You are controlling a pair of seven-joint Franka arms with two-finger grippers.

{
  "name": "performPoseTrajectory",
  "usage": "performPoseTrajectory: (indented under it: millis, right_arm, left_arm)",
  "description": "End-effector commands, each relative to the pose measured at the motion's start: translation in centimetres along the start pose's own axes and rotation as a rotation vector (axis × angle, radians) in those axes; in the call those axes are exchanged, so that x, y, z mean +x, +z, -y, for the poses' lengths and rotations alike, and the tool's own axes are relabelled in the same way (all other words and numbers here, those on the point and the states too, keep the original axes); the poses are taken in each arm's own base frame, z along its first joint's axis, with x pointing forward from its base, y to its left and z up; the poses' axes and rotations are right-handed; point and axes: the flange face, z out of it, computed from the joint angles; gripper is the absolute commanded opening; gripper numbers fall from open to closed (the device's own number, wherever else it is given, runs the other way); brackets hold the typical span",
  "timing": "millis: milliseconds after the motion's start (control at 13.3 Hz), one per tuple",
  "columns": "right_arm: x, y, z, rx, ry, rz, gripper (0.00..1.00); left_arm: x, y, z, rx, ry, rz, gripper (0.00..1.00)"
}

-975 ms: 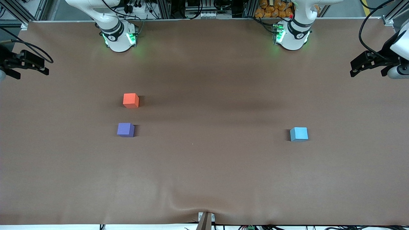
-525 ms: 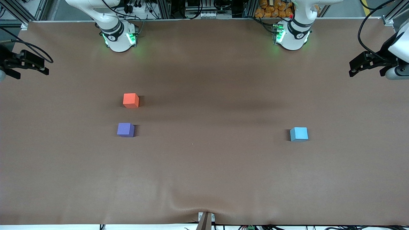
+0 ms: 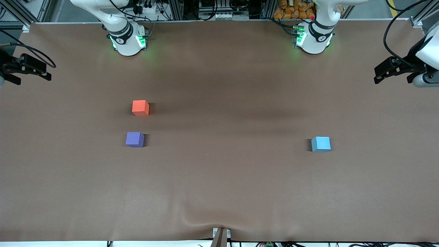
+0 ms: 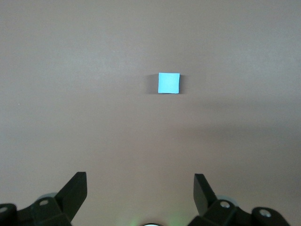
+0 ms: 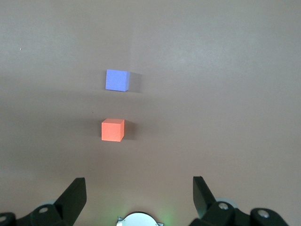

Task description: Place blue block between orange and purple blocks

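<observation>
The blue block [image 3: 321, 143] lies alone on the brown table toward the left arm's end; it also shows in the left wrist view as the blue block [image 4: 169, 83]. The orange block [image 3: 140, 107] and purple block [image 3: 134, 139] sit toward the right arm's end with a small gap between them, the purple one nearer the front camera. The right wrist view shows the orange block [image 5: 113, 130] and purple block [image 5: 117, 80]. My left gripper [image 3: 379, 73] [image 4: 140, 181] hangs open and empty above its end of the table. My right gripper [image 3: 46, 71] [image 5: 139, 184] hangs open and empty above the other end.
The two arm bases [image 3: 128, 41] [image 3: 313, 39] stand along the table edge farthest from the front camera. The brown cover has a wrinkle [image 3: 202, 221] near a small bracket [image 3: 221, 236] at the edge nearest that camera.
The left gripper and the right gripper have barely shifted. The three blocks have not moved.
</observation>
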Motion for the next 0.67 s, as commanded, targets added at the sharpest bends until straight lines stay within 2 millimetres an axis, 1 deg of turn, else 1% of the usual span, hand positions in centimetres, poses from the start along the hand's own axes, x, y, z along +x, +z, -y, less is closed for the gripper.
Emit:
performPoseTrajectory:
  millis: [0,375,600]
  right_arm:
    - [0.1,-0.2,0.1,0.013,-0.008,0.002,1.0]
    - [0.1,-0.1,0.3,0.014,-0.011,0.008,1.0]
    - [0.0,-0.1,0.2,0.014,-0.01,0.008,1.0]
  left_arm:
    - [0.5,-0.4,0.2,0.005,-0.01,-0.008,1.0]
    - [0.6,0.2,0.3,0.005,-0.011,0.006,1.0]
    - [1.1,1.1,0.1,0.005,-0.001,0.019,1.0]
